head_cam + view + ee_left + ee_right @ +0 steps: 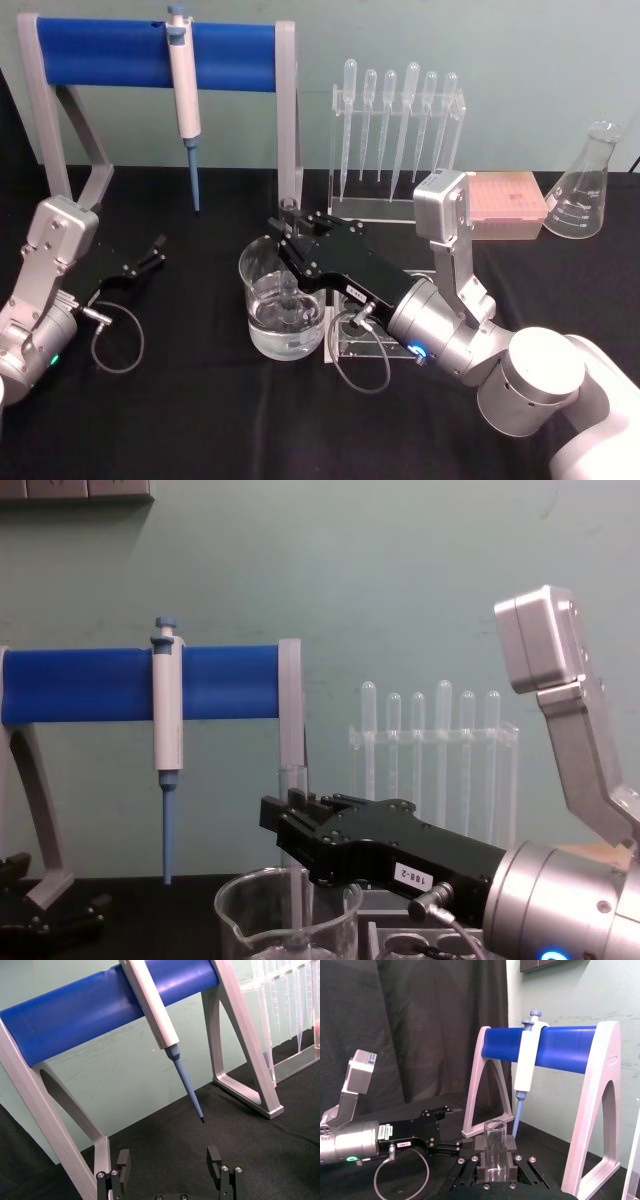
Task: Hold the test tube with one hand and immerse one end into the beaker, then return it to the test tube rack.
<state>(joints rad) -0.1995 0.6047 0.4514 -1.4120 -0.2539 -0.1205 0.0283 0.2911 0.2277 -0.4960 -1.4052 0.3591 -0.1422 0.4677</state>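
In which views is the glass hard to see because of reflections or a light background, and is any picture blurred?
Head view: the beaker shows bright highlights on its rim and water, clear against the black cloth. Chest view: the test tube nearly fades into the pale green wall above the right gripper. Right wrist view: the tube's rim is sharp, with soft reflections. No view looks blurred.

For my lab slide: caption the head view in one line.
Right gripper holds the test tube upright in the water-filled beaker; left gripper hovers open above the black table.
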